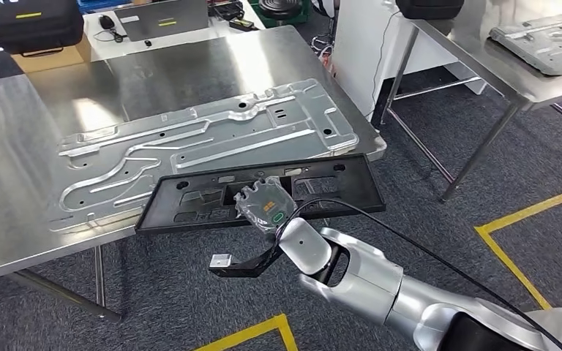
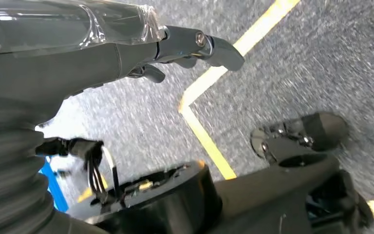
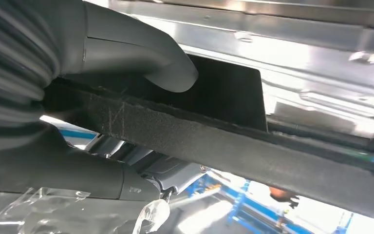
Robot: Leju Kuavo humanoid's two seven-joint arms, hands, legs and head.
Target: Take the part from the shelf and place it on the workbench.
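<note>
Our right hand (image 1: 267, 208) grips the black plastic frame (image 1: 190, 196) by its near edge, overlapping the workbench (image 1: 15, 146) rim toward 11 o'clock for set-down; our left hand (image 2: 78, 48) hangs loosely open, gripping nothing.

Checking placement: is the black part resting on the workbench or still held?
Held: right hand grips the black part over the workbench edge.

Black plastic panel (image 1: 212, 196): long, flat, with cut-out openings; held level at its near edge, its far edge overlapping the steel desk (image 1: 15, 146) front edge beside a stamped metal plate (image 1: 205, 142).
</note>
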